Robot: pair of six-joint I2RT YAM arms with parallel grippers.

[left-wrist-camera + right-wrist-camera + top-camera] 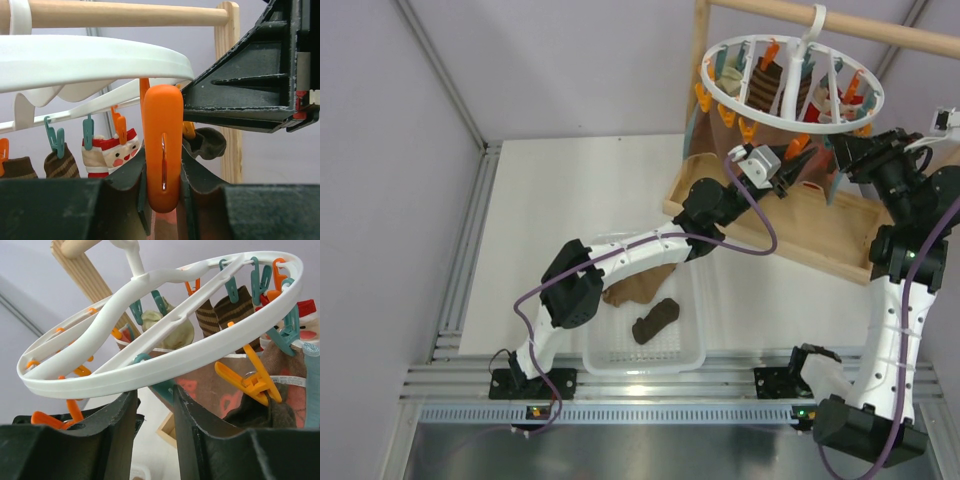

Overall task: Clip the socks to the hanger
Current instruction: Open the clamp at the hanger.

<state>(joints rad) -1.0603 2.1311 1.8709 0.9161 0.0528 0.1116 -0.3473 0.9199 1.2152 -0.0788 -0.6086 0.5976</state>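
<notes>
The white ring hanger [790, 80] hangs from the wooden rod at the back right. My left gripper [792, 163] reaches up under its near rim. In the left wrist view the left gripper [162, 186] is shut on an orange peg [162, 150] that hangs from the rim [100, 60]. A dark sock [207, 142] hangs just behind that peg. My right gripper [845, 152] sits under the ring's right side. In its wrist view the right gripper [154, 405] has its jaws a little apart around a teal peg, just below the rim [150, 367]. A tan sock [640, 288] and a dark brown sock [655, 320] lie in the basket.
The white basket [645, 358] stands at the near edge between the arms. The wooden frame's base tray [820, 225] and rod [880, 30] are at the back right. Striped brown socks [222, 315], a Santa sock [112, 150] and a printed cloth [210, 390] hang from the hanger.
</notes>
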